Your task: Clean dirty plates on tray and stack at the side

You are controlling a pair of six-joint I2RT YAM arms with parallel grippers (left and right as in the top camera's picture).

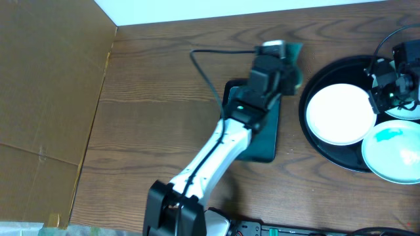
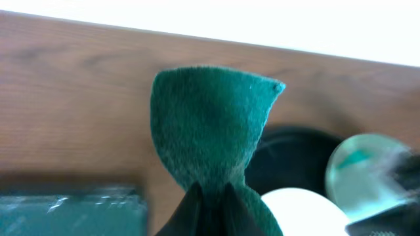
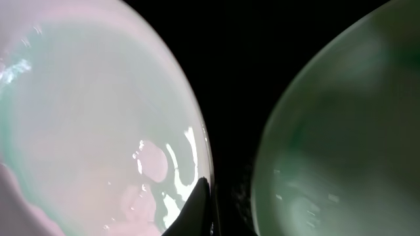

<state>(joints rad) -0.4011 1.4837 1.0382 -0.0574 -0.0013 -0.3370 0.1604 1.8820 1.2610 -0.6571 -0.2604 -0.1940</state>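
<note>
On the round black tray (image 1: 314, 141), at the table's right, lie a clean white plate (image 1: 338, 115), a teal-smeared plate (image 1: 394, 152) nearer the robot and a third plate (image 1: 408, 113); all sit flat, face up, and being round have no long axis; the table (image 1: 151, 98) is wood-grain, with cardboard (image 1: 46, 78) at left and a white wall (image 1: 262, 5) behind; the right gripper (image 1: 384, 97) is closed, tip beside the white plate's rim; the left gripper (image 2: 210, 206) pinches a green cloth (image 2: 207, 131) just left of the tray.

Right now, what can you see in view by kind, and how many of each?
Plates: 3 (white plate, teal-stained plate, half-hidden plate)
Trays: 2 (round black tray, rectangular dark tray)
Green cloth: 1
Total: 6
</note>
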